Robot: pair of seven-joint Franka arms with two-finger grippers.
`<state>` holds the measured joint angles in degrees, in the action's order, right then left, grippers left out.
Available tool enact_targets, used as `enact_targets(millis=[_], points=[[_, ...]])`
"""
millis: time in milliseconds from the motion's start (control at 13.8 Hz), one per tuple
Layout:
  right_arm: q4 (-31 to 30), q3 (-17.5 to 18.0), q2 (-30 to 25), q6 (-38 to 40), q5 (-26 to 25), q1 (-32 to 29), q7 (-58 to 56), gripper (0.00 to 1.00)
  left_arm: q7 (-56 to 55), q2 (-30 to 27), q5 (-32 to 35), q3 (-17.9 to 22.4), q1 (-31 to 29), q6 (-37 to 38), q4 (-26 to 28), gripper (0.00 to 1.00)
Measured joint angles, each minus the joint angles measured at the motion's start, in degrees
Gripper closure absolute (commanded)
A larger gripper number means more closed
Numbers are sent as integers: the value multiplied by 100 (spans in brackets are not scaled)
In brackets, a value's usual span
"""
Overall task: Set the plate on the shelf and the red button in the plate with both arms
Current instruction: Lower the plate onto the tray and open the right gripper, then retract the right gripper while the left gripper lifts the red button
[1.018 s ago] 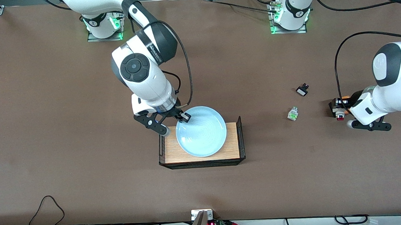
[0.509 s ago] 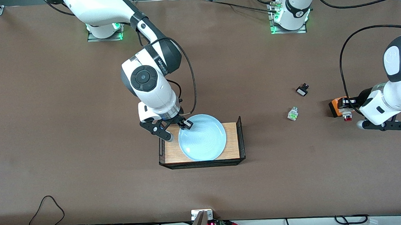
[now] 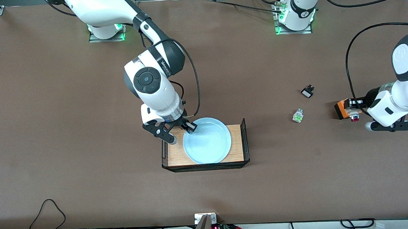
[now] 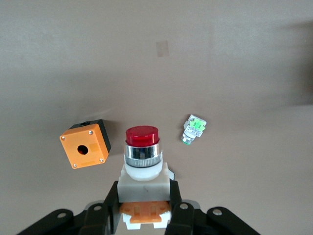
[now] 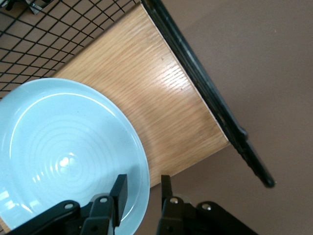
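Note:
The pale blue plate (image 3: 207, 141) (image 5: 63, 152) lies flat on the wooden floor of a wire-sided tray (image 3: 174, 155) (image 5: 161, 98). My right gripper (image 3: 181, 133) (image 5: 143, 188) straddles the plate's rim at the tray's end toward the right arm. Its jaws are open, with one finger over the plate's inside and the other outside the rim. My left gripper (image 3: 361, 114) (image 4: 145, 200) is shut on the white body of the red button (image 3: 354, 116) (image 4: 143, 152). It holds the button well above the table at the left arm's end, red cap pointing away from the hand.
An orange box with a hole (image 3: 341, 108) (image 4: 84, 145) sits on the table below and beside the held button. A small white part with a green cap (image 3: 297, 116) (image 4: 193, 129) and a small black part (image 3: 307, 92) lie between the tray and the left gripper.
The right arm lowered the tilted plate flat onto the tray, and its jaws have parted off the rim. The left gripper lifted the red button a little higher.

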<state>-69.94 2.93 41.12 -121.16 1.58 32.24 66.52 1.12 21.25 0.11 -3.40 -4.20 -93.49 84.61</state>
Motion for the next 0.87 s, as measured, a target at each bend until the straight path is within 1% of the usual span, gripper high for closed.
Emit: enact_targets(millis=[73, 218, 291, 364, 582, 873], points=[[-1, 2, 0, 0, -135, 13, -21, 0, -69, -59, 0, -16, 0, 55, -7, 91], [-1, 3, -1, 0, -912, 223, -30, 0, -314, -219, -1, -109, 2, 152, -29, 91], [0, -1, -3, 0, -1133, 370, 23, 0, -482, -319, -1, -191, 3, 238, -39, 91], [6, -9, -10, -2, -1109, 479, 129, 0, -686, -421, -1, -294, 6, 354, -42, 91], [100, -100, -175, 70, -695, 520, 400, 0, -1551, -620, -2, -807, 18, 508, -42, 91], [147, -197, -722, 1120, -626, 377, 252, 0, -2991, -632, -2, -1613, 52, 511, -37, 91]])
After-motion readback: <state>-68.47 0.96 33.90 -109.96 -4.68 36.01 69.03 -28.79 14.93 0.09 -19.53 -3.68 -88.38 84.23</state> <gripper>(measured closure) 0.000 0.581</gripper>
